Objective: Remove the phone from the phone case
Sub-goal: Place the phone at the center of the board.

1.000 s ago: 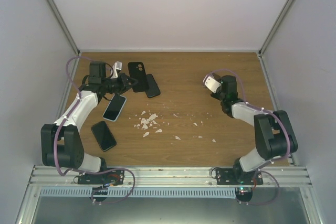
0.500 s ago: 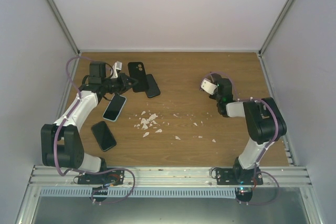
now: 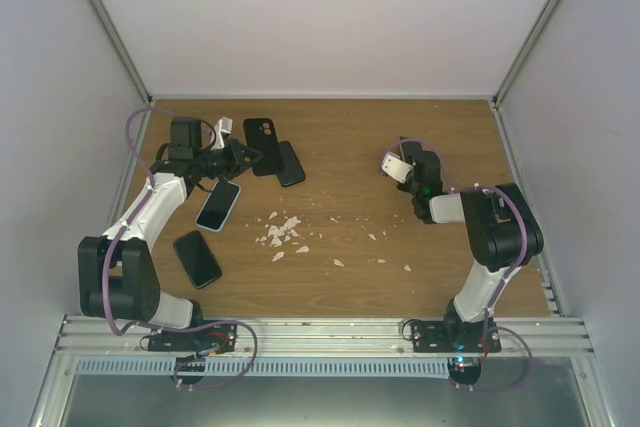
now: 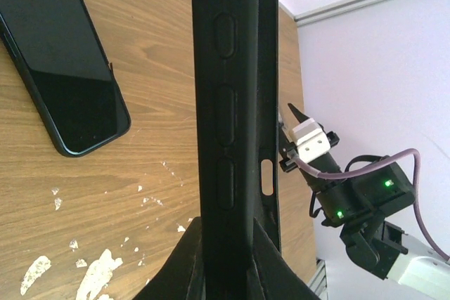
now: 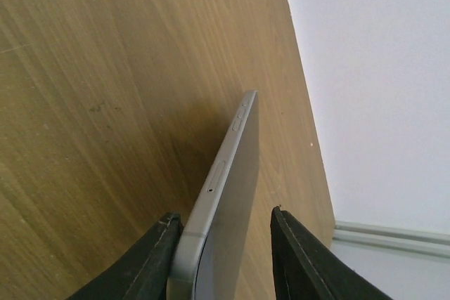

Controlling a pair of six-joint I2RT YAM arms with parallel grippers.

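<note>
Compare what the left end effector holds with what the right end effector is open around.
The left end effector grips a black phone case; the right end effector is open around a grey phone. The case's edge is matte, with three oval button bumps and a slot; the phone's edge is smooth, with narrow buttons and a pinhole. Both show edge-on to their wrist cameras.
</note>
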